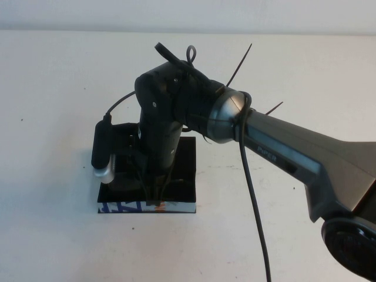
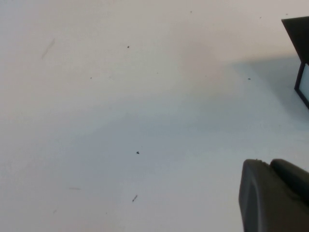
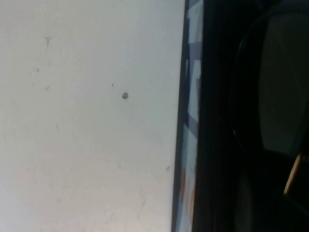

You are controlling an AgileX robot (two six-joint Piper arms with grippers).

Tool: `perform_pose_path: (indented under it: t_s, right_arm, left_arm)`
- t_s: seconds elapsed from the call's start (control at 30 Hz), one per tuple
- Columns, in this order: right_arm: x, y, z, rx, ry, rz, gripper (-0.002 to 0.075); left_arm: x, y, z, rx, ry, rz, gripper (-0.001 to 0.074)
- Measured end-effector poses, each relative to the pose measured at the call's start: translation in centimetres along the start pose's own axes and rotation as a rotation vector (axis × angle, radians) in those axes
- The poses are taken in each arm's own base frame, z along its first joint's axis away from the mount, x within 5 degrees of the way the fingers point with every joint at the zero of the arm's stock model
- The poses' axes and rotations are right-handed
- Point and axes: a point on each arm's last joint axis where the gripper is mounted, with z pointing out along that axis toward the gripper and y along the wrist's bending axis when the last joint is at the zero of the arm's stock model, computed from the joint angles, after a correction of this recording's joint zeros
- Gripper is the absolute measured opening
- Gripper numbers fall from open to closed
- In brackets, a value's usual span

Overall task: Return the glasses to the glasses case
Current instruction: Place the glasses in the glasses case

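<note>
The glasses case (image 1: 187, 170) lies open on the white table, black inside, its near side printed in blue, white and orange. My right gripper (image 1: 157, 187) points straight down into the case, hidden under its own wrist. In the right wrist view the printed side of the case (image 3: 192, 101) runs past the black interior, and a tinted lens of the glasses (image 3: 285, 87) in its dark frame lies inside. In the high view the glasses are mostly hidden by the arm. My left gripper (image 2: 270, 162) hangs over bare table, shut and empty, with a corner of the case (image 2: 298, 36) at the edge.
The right arm (image 1: 294, 158) stretches from the lower right across to the case, with a black cable (image 1: 254, 211) hanging from it. White table (image 1: 70, 70) surrounds the case on all sides.
</note>
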Motion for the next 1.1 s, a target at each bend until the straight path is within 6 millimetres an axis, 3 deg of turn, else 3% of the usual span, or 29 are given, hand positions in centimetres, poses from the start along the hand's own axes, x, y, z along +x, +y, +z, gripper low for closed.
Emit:
perform_pose_path:
  t_s: [0.63,0.73,0.93,1.1]
  right_arm:
    - [0.05,0.01,0.94,-0.019,0.006,0.007,0.0048]
    - [0.04,0.01,0.94,-0.02,0.006,0.007,0.0097]
    - [0.06,0.0,0.94,-0.018,0.007,0.006,0.027]
    - [0.09,-0.08,0.16,0.005,0.01,-0.002,0.0306]
  left_arm:
    - [0.0,0.0,0.0,0.0,0.0,0.0,-0.0003]
    - [0.0,0.0,0.0,0.0,0.0,0.0,-0.0003]
    - [0.0,0.0,0.0,0.0,0.0,0.0,-0.0003]
    - [0.0,0.0,0.0,0.0,0.0,0.0,-0.0003]
